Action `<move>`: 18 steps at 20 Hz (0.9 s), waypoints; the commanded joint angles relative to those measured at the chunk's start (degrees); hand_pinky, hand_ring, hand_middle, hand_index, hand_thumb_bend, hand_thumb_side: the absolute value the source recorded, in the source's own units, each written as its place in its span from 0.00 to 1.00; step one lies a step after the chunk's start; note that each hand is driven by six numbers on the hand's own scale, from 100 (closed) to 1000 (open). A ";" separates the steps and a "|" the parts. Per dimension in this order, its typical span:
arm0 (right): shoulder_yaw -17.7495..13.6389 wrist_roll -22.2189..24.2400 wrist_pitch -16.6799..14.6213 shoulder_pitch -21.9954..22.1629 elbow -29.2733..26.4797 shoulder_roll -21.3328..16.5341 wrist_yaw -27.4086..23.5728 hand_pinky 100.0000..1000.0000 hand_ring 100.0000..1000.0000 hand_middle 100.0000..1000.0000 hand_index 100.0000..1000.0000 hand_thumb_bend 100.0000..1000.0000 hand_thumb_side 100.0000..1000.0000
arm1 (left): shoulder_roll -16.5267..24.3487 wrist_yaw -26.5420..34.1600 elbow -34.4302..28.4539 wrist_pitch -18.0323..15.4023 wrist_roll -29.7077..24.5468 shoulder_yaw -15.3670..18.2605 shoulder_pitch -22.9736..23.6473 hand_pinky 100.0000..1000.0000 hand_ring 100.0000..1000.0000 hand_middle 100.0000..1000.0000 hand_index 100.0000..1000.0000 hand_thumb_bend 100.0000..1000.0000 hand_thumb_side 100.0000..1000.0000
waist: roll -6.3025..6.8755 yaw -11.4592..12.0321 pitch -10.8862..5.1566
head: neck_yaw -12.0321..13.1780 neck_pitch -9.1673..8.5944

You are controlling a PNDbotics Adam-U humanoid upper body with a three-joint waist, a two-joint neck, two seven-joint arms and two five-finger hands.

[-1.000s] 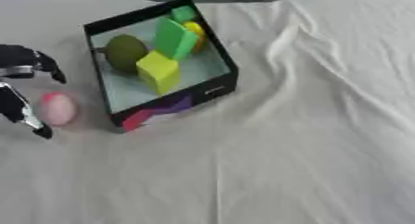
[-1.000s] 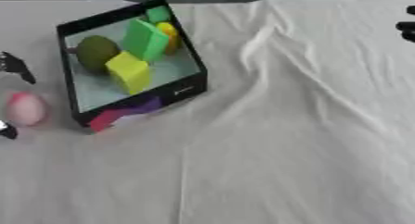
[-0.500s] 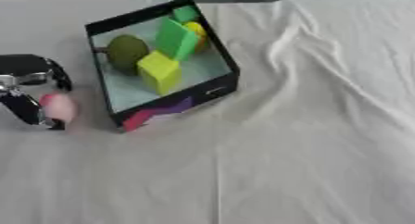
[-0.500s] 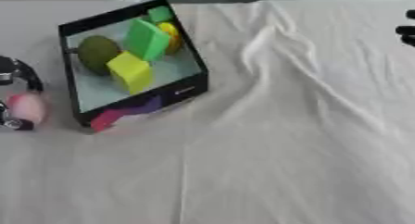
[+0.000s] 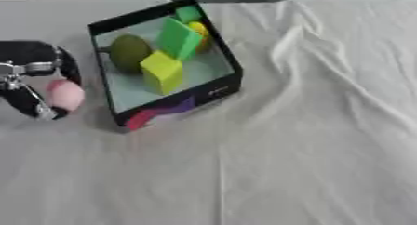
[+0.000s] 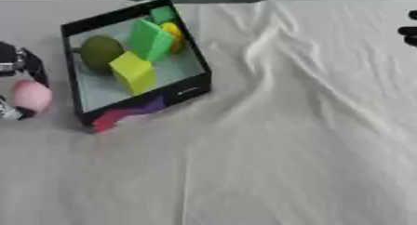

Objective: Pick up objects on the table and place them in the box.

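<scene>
While the small pink rounded object (image 5: 65, 94) sits at the left edge of the frame, just beside the black-walled box (image 5: 231, 66) on the white cloth-covered counter (image 5: 309, 149), the left hand (image 5: 32, 75) has its dark fingers curled round it from above and below. It looks light and smooth, possibly a soft toy egg, so it may roll or slip; a hold across its widest middle suits best. Only dark fingertips of the right hand (image 6: 410, 31) show at upper right; I cannot tell their state.

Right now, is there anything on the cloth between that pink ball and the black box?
Nothing: in the left eye view, only bare white cloth separates the pink ball, held in the left hand, from the box.
</scene>
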 commanded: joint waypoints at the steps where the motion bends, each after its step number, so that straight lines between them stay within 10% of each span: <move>1: -0.32 0.07 -0.07 -1.23 -0.55 -2.18 -0.40 0.85 0.71 0.74 0.84 0.00 0.57 | -1.96 4.20 -0.73 2.68 -0.84 1.63 -5.89 0.65 0.60 0.49 0.61 0.25 0.00 | 0.41 0.02 -2.11 | 0.46 -0.60; 8: 0.17 0.67 0.37 -3.26 -0.31 -1.14 -1.32 0.85 0.71 0.74 0.84 0.00 0.58 | -21.48 -5.34 20.02 -0.17 0.67 -1.94 -17.74 0.64 0.61 0.49 0.63 0.34 0.00 | 0.19 -0.81 -2.09 | 0.82 -1.49; 14: 0.24 0.84 0.66 -3.57 -0.29 -0.45 -1.40 0.85 0.71 0.74 0.84 0.00 0.58 | -27.59 -17.16 31.26 -7.56 8.41 -1.37 -19.53 0.76 0.76 0.69 0.81 0.45 0.00 | 0.32 -1.55 -1.92 | 1.44 -1.72; 18: 0.17 0.78 0.75 -3.18 -0.30 -0.49 -1.22 0.85 0.71 0.74 0.84 0.00 0.58 | -26.59 -17.06 29.59 -9.72 10.36 0.27 -18.94 0.87 0.87 0.78 0.88 0.55 0.59 | 0.50 -1.32 -2.12 | 0.90 -1.36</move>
